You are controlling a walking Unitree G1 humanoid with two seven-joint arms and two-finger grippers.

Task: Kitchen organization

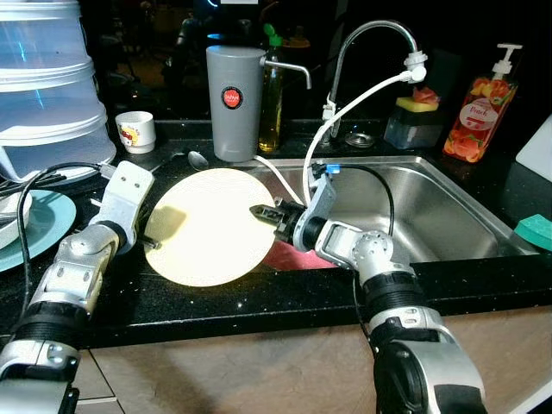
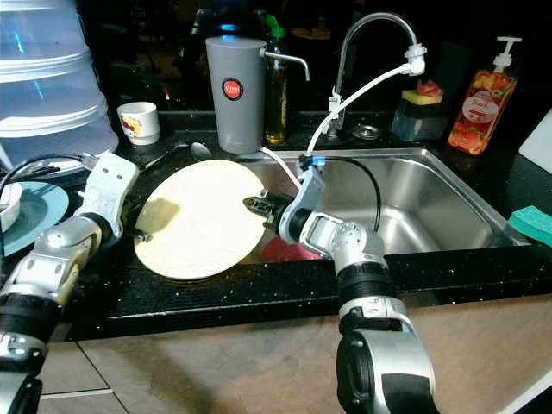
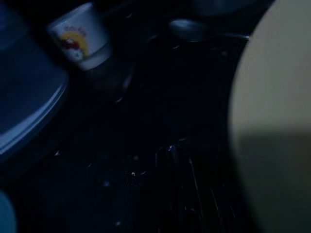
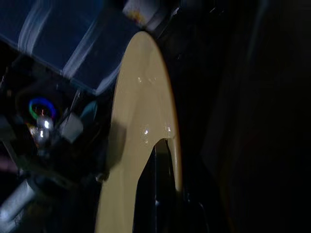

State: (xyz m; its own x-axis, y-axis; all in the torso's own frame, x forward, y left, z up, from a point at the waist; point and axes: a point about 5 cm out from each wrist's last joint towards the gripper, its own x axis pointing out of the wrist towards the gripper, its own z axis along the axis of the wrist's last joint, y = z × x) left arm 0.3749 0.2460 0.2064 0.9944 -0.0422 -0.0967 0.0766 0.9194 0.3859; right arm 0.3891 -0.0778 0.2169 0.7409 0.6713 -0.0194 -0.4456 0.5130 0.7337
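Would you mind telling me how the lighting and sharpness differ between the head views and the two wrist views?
Left eye view: bright and sharp, the left gripper shadowing the cream plate. Left wrist view: very dark and soft, the small cup blurred. Right wrist view: dim, small glints on the plate's rim beside the right gripper.

Dim kitchen, black background; both wrist views dark and blurred.

Stacked clear plastic containers [image 1: 43, 78] run off my frame's edge; left gripper [image 1: 153, 244] fingertip visible in front of round pale yellow plate's left edge.
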